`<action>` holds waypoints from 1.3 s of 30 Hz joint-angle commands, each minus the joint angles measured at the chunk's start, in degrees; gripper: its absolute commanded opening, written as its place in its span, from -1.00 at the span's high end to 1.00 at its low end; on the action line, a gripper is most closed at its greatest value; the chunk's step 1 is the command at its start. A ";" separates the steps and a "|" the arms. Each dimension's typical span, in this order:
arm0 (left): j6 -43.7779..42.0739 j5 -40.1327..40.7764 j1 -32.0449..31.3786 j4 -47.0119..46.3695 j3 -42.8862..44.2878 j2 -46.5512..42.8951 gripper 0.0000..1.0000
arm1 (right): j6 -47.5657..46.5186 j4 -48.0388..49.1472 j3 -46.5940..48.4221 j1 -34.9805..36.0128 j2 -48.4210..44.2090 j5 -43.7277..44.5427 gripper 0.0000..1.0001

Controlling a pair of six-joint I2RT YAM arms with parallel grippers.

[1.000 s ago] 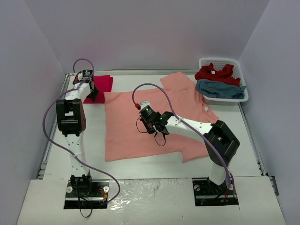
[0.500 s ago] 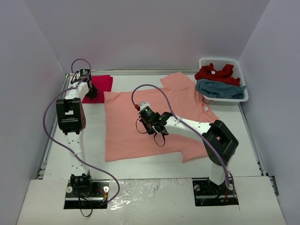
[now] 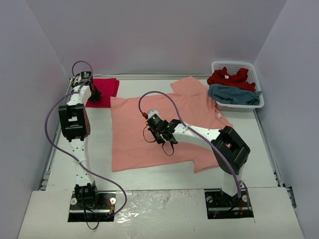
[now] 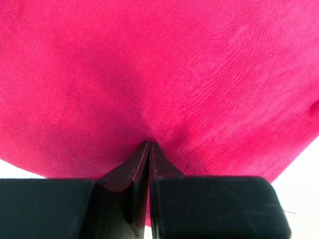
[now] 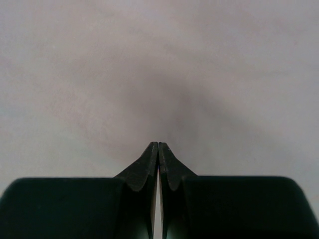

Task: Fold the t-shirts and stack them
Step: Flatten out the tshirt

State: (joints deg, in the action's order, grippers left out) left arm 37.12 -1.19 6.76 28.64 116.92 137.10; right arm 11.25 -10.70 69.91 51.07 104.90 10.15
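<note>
A salmon-orange t-shirt lies spread flat in the middle of the table. A folded crimson t-shirt lies at the back left and fills the left wrist view. My left gripper is shut, with its tips pressed onto this crimson cloth, which puckers around them. My right gripper is shut and empty, low over the middle of the salmon shirt. Its wrist view shows only a blurred pale surface. Another crimson t-shirt and a teal-blue one lie bunched in the basket.
A white slotted basket stands at the back right. A metal rail runs along the table's left edge. Grey walls close in the left, back and right. Purple cables loop above both arms.
My left gripper has moved back and left, and the folded crimson t-shirt has shifted slightly left with it. My right gripper has sunk a little over the salmon shirt.
</note>
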 commanded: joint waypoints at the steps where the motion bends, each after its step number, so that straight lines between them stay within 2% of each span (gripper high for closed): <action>1: 0.67 -0.39 1.23 2.38 2.78 1.24 0.95 | -0.61 -1.69 2.60 0.35 0.74 2.06 1.00; 9: 1.11 -1.01 2.11 3.61 7.35 3.70 0.95 | -0.79 -2.22 3.30 0.35 2.32 2.33 1.00; 16: 2.51 -2.41 3.34 2.91 7.79 4.76 0.95 | -0.79 -2.57 3.57 0.26 3.38 2.86 1.00; 29: 4.89 -4.87 7.03 -0.51 3.05 2.47 0.95 | -0.79 -3.36 4.53 0.35 4.52 2.68 1.00; 39: 4.10 -3.91 6.42 -2.19 0.59 -0.33 0.95 | -0.79 -3.63 4.27 0.35 4.79 2.42 1.00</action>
State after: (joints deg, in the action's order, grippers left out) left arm 42.22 -7.88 13.19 24.64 119.07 139.61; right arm 10.57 -12.40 72.55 51.07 109.62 11.16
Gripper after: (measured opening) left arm 0.026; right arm 0.001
